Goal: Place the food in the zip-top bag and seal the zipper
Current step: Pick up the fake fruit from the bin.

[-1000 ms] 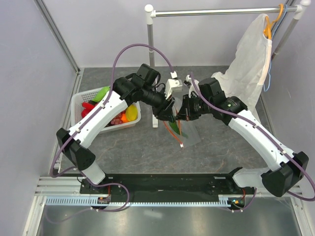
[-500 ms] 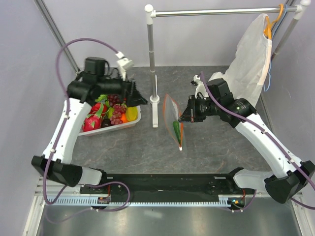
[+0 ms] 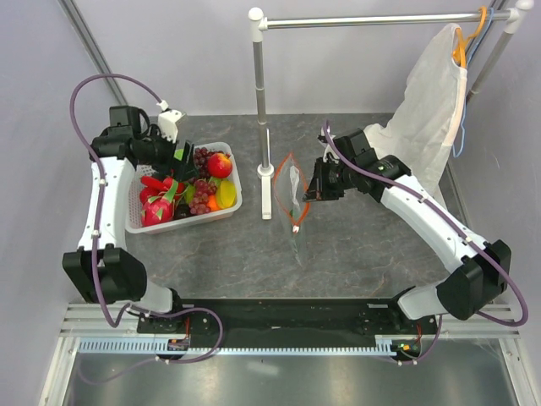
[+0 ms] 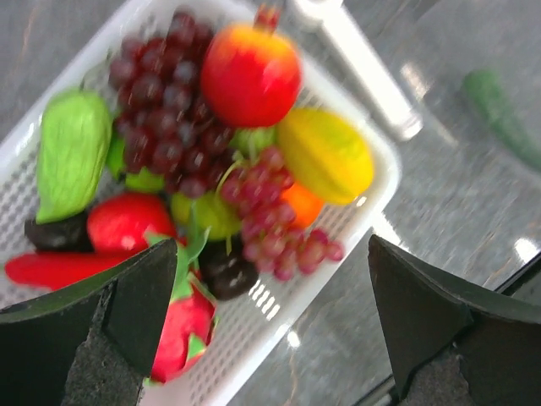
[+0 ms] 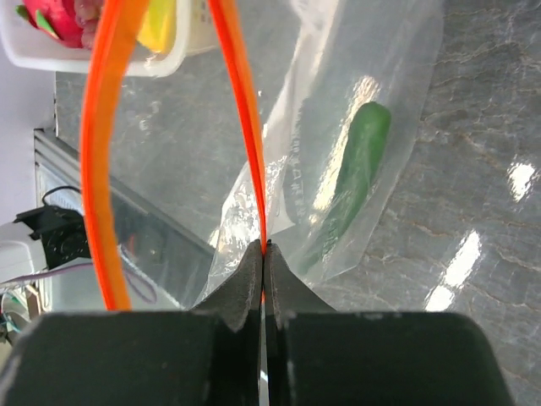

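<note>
The food lies piled in a white slotted basket [image 3: 135, 222]: a red fruit [image 4: 249, 72], purple grapes [image 4: 161, 110], a yellow piece [image 4: 325, 152] and a green piece [image 4: 72, 152]. My left gripper [image 3: 182, 157] hovers over the basket's far side, open and empty [image 4: 272, 245]. The clear zip-top bag [image 3: 294, 203] hangs mouth-open at table centre with one green piece [image 5: 355, 178] inside. My right gripper [image 3: 311, 191] is shut on its orange-red zipper [image 5: 245, 135], and the fingertips [image 5: 252, 264] pinch the strip. A white slider shows at the zipper's near end.
A white post [image 3: 264, 161] on a small foot stands just left of the bag. A large white garment cover [image 3: 427, 110] hangs from the rail at the back right. The basket's corner [image 5: 51, 46] shows beyond the bag.
My left arm has swung from the bag back over the basket, and its jaws have opened wide. The right gripper keeps its grip on the zipper, and the bag has shifted slightly left.
</note>
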Controlling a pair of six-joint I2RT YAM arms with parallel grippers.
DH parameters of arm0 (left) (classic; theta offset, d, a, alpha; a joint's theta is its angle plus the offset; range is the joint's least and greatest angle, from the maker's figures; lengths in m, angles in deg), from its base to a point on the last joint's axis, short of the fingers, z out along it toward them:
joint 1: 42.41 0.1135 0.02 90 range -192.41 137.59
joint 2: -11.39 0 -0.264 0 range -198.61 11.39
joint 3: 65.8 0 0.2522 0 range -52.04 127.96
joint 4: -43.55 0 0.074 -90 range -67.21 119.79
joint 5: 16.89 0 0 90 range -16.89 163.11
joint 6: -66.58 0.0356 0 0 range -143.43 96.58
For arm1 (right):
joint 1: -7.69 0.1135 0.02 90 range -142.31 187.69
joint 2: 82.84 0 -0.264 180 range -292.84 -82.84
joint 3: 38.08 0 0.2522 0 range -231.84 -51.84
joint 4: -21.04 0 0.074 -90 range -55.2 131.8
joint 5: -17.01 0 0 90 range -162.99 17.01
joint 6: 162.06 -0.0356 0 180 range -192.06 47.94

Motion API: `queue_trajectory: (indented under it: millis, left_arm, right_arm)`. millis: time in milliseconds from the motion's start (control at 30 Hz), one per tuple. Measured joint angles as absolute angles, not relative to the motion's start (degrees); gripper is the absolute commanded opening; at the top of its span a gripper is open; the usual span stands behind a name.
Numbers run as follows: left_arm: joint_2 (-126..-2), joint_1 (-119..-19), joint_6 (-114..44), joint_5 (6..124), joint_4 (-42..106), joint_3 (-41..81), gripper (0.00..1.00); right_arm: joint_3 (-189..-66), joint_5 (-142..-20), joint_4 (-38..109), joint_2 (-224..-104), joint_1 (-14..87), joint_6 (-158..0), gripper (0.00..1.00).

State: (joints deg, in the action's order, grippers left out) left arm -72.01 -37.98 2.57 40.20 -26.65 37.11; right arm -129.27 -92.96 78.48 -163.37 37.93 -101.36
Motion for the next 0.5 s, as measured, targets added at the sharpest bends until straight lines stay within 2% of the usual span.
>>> queue_trajectory:
  millis: [300, 500]
  left_arm:
    - [-75.5, -25.5, 16.3, 45.2, -35.2, 34.0, 1.0]
    - [-75.1, -23.8, 22.1, 49.2, -35.2, 25.1, 0.99]
  right_arm:
    - [-129.3, -92.4, 76.8, -164.6, 37.9, -101.4, 0.0]
    - [-129.3, -92.5, 76.2, -164.7, 37.9, -101.4, 0.0]
